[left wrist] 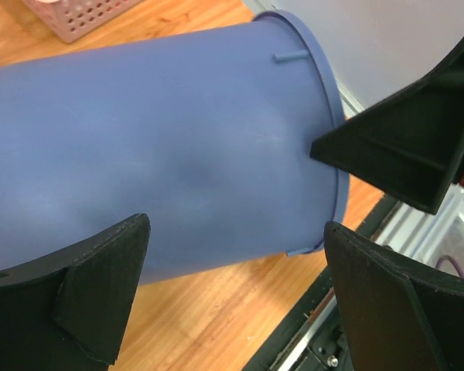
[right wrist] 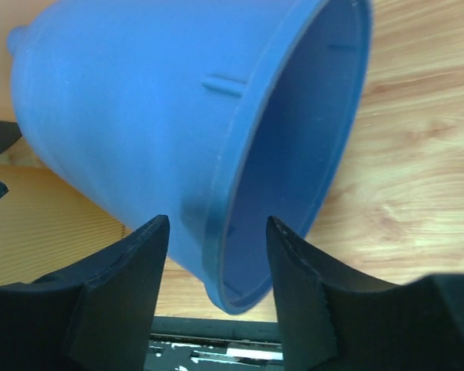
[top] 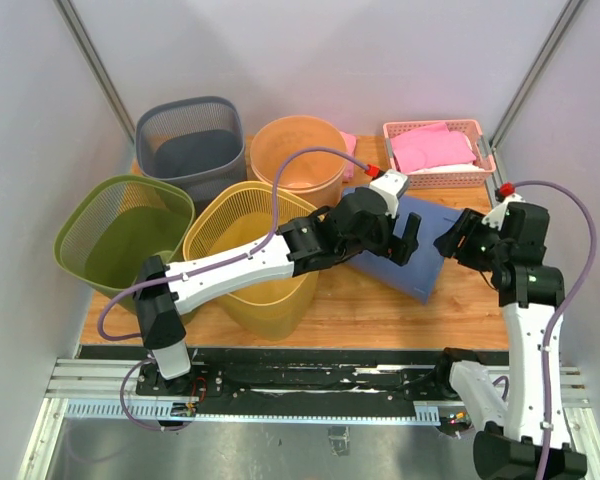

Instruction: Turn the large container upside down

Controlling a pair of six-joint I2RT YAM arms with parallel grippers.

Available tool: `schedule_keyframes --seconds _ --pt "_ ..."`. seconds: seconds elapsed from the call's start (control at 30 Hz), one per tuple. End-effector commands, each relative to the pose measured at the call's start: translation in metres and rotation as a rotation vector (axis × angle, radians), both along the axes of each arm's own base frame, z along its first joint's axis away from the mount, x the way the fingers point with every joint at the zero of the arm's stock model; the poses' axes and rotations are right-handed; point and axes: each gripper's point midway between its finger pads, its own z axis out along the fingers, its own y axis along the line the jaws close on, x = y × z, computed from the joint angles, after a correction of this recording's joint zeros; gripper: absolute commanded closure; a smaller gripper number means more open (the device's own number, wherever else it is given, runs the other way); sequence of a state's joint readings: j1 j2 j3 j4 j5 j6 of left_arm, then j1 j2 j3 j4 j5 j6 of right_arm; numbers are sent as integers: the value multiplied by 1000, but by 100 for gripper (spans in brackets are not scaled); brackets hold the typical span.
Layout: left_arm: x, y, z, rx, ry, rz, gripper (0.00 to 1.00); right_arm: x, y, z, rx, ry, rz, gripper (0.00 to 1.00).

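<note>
The large blue container (top: 423, 262) lies on its side on the wooden table, mouth towards the right front. My left gripper (top: 398, 240) is open and hovers over its side wall; in the left wrist view the blue wall (left wrist: 178, 147) fills the space above my left gripper (left wrist: 233, 228). My right gripper (top: 456, 240) is closing at the mouth. In the right wrist view the container's rim (right wrist: 224, 232) sits between the fingers of my right gripper (right wrist: 216, 224), one finger outside and one inside. One right finger (left wrist: 387, 154) shows at the rim in the left wrist view.
A yellow basket (top: 250, 262) stands under my left arm. A green basket (top: 120, 235) and a grey basket (top: 190, 140) stand at the left. An orange bucket (top: 298, 155) and a pink crate (top: 442, 150) with pink cloth are at the back. The black rail (top: 310, 360) runs along the near edge.
</note>
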State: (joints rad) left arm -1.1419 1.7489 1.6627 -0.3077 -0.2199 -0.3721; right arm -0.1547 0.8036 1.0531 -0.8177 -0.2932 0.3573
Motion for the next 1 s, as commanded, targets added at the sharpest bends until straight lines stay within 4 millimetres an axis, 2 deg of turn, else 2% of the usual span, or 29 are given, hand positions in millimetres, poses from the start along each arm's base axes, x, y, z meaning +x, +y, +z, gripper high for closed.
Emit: schedule_keyframes --seconds 0.0,0.23,0.3,0.53,0.8,0.97 --pt "16 15 29 -27 -53 96 1 15 16 -3 49 -19 41 51" --pt "26 25 24 -23 -2 84 1 14 2 -6 19 -24 -49 95" --pt "30 29 26 -35 11 78 1 11 2 -8 28 -27 -55 100" --pt "40 39 37 -72 28 56 1 1 -4 -9 92 -69 -50 100" --pt "46 35 6 -2 64 71 1 -6 -3 -27 128 -30 -32 99" --pt "63 36 3 68 42 142 1 -10 -18 -25 59 5 -86 64"
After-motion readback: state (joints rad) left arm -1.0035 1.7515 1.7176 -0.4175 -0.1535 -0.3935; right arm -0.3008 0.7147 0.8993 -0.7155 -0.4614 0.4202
